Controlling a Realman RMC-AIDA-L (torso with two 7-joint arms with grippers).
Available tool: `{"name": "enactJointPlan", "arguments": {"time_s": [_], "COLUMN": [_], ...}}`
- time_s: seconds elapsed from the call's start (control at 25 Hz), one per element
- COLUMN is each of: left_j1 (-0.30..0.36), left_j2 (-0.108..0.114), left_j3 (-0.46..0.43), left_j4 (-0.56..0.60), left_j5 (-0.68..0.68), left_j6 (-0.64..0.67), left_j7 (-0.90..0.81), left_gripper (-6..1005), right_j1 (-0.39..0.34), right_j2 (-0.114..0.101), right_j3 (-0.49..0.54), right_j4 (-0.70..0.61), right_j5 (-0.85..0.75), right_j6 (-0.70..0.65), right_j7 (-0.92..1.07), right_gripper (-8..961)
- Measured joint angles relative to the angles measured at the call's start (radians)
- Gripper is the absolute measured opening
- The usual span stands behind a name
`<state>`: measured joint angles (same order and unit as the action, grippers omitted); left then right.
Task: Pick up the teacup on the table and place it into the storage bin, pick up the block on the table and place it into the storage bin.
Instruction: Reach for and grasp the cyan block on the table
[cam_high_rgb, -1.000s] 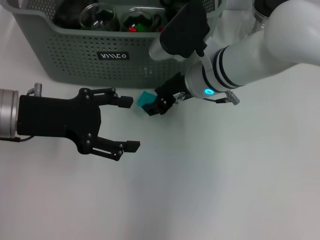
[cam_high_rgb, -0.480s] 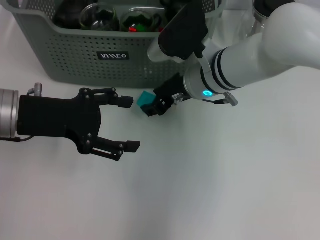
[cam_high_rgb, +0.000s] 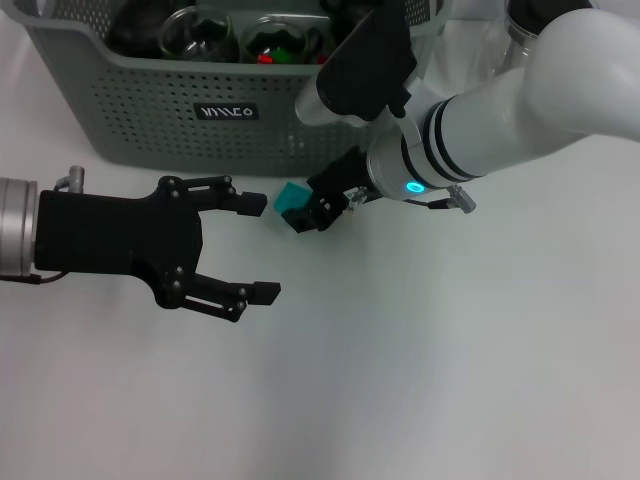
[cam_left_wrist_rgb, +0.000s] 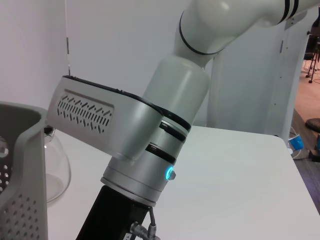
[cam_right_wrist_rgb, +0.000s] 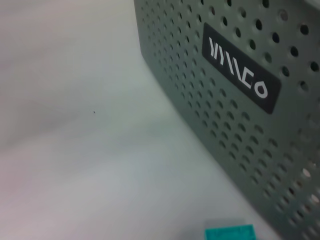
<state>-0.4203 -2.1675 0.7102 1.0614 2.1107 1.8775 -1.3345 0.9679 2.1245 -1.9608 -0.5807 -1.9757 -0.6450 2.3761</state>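
The small teal block (cam_high_rgb: 289, 198) lies on the white table just in front of the storage bin (cam_high_rgb: 150, 130), a grey-green perforated basket with a black label (cam_high_rgb: 225, 111). My right gripper (cam_high_rgb: 318, 206) is right against the block's right side. In the right wrist view the block (cam_right_wrist_rgb: 229, 233) shows at the picture's edge beside the bin wall (cam_right_wrist_rgb: 240, 125). Glass cups (cam_high_rgb: 200, 35) lie inside the bin; which one is the teacup I cannot tell. My left gripper (cam_high_rgb: 260, 247) hovers open and empty left of the block.
A glass vessel (cam_high_rgb: 520, 35) stands on the table right of the bin, and shows as a clear dome (cam_left_wrist_rgb: 55, 170) in the left wrist view behind my right arm (cam_left_wrist_rgb: 150, 150). White tabletop stretches in front and to the right.
My right arm has held still beside the block. The block and the left gripper have stayed in place.
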Motion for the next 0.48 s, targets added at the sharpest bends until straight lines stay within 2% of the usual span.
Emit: {"name": "enactJointPlan", "arguments": {"time_s": [0.48], "left_j1": [0.0], "left_j2": [0.0], "left_j3": [0.0], "left_j4": [0.0], "left_j5": [0.0], "left_j6": [0.0], "left_j7": [0.0], "left_gripper": [952], "right_j1": [0.001], "right_j2": [0.0], "right_j3": [-0.001], "right_j4": [0.008], "right_j5": [0.0], "right_j6": [0.001], "right_j7": [0.004], "right_gripper": [592]}}
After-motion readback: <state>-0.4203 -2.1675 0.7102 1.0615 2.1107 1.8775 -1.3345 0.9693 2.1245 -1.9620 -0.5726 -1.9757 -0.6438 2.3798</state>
